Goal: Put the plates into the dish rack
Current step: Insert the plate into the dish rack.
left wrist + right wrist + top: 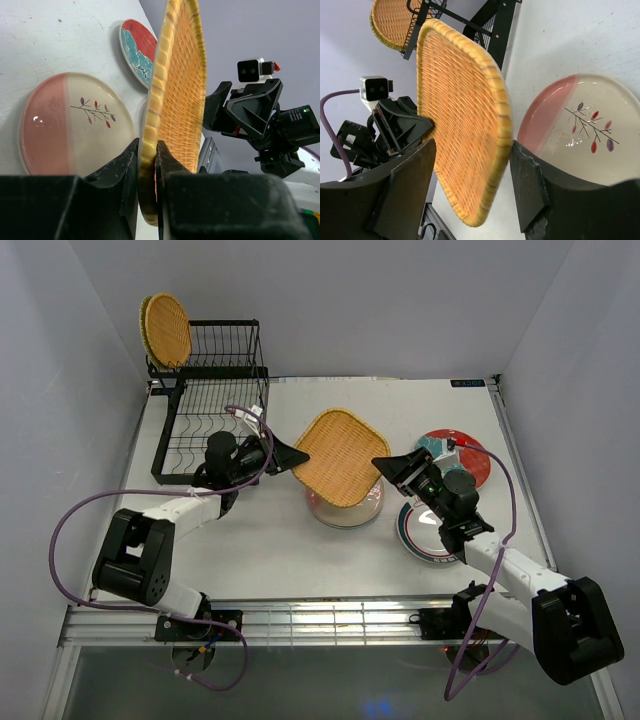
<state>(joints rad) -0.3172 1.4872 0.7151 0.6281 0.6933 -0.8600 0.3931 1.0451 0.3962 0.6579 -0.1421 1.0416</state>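
Left end effector (148, 150): clenched on the left rim of the square plate (338, 455), one jaw on each face.
Right end effector (472, 147): released. My jaws are spread wide with the plate's right edge between them; I cannot tell whether either pad brushes the rim.
Square plate: off the desk (270, 550) and tilted, hanging between my two arms, right of the rack (215, 430).
Pink plate (75, 130): flat on the desk, directly under the square plate, its near edge showing below it.
Rack: back-left corner of the desk, close to the left wall (60, 390). A round plate (167, 330) stands upright at the left end of the raised tier.
Room: a strip of desk runs between the rack's right edge and the square plate's left corner, and my left wrist sits over it.
Right side: the red plate (470, 455) and the green-rimmed plate (420, 535) lie flat beside my right arm, near the desk's right edge.
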